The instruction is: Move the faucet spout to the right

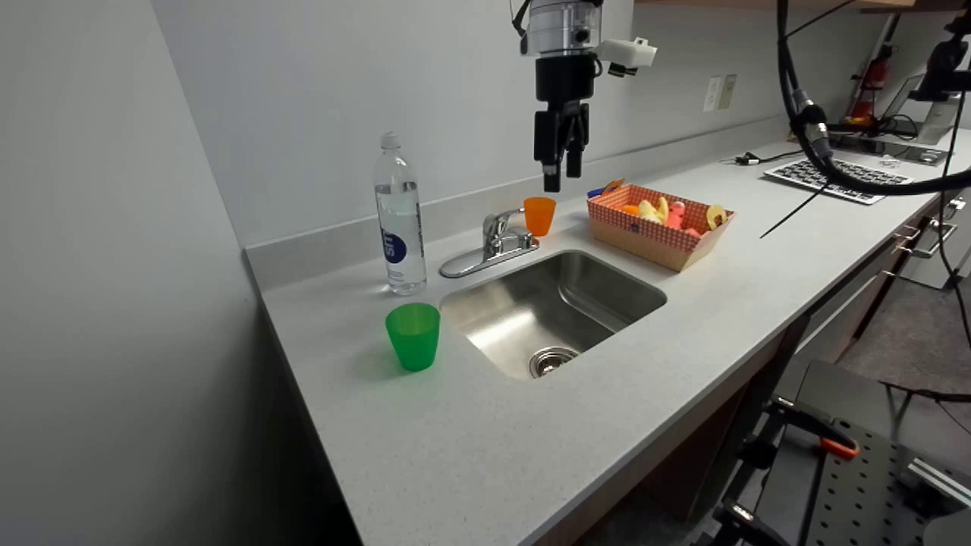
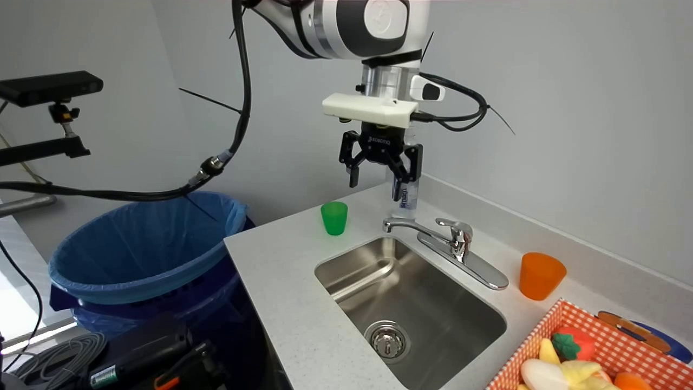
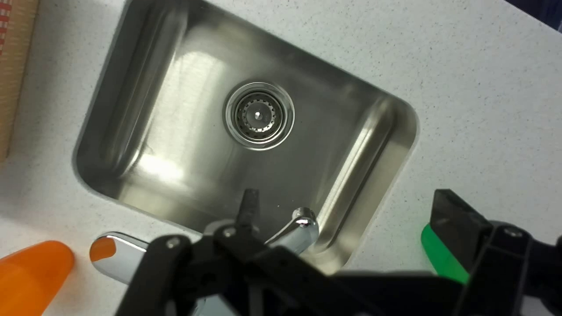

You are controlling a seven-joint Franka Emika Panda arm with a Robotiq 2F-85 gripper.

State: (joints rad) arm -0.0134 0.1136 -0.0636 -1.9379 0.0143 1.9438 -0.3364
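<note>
The chrome faucet spout (image 1: 522, 241) reaches from the faucet base over the steel sink's edge. In an exterior view it (image 2: 414, 225) points left toward the bottle end of the sink. In the wrist view its tip (image 3: 304, 232) shows over the basin, and its root is hidden by my gripper. My gripper (image 1: 563, 176) is open and empty, held in the air well above the faucet. In an exterior view it (image 2: 376, 187) hangs above and beyond the spout. In the wrist view the spout tip appears between the fingers (image 3: 347, 197), nearer the left one.
The steel sink (image 2: 427, 309) lies in the white counter. A clear bottle (image 1: 398, 220) and a green cup (image 1: 413, 337) stand at its near end in an exterior view. An orange cup (image 2: 540, 275) and a checkered basket (image 1: 630, 235) of toy food stand beyond the faucet's opposite end.
</note>
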